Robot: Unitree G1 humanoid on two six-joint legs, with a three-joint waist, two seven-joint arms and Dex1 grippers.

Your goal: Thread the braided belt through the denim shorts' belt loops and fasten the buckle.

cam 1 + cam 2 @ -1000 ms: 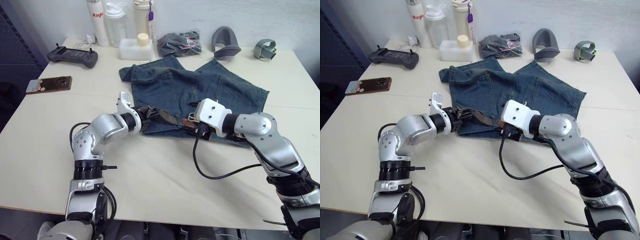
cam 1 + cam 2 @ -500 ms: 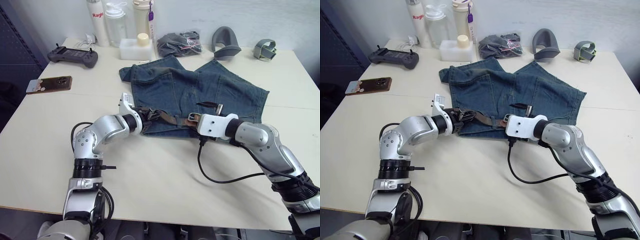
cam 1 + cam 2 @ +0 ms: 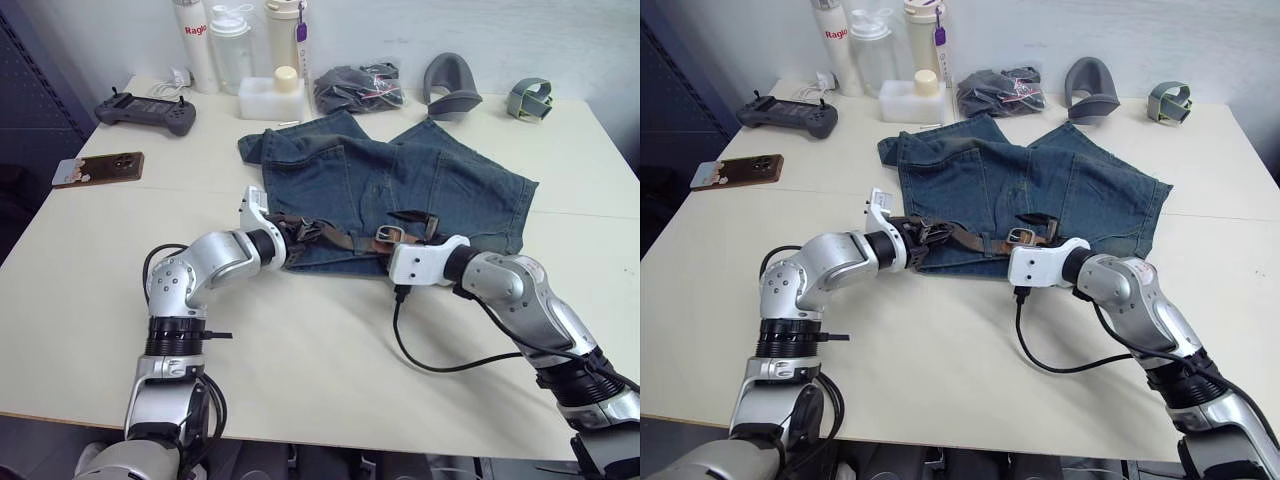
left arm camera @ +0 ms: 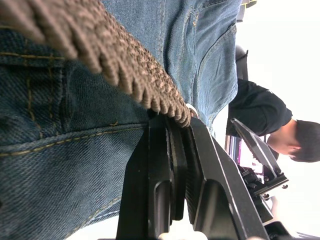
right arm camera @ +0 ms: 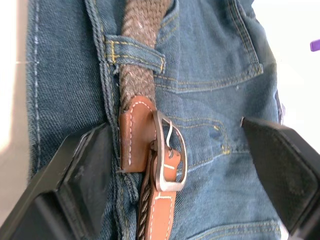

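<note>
Lying flat, one denim shorts, one braided belt, one buckle

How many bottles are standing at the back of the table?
3, in a row at the far edge: a white bottle with red lettering, a clear plastic bottle with a white lid, and a cream bottle with a purple tag. More may stand beyond the picture's top.

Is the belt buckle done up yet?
Seemingly not: the belt's tan leather tip lies beside the silver metal buckle with its prong loose, on the blue denim shorts.
</note>
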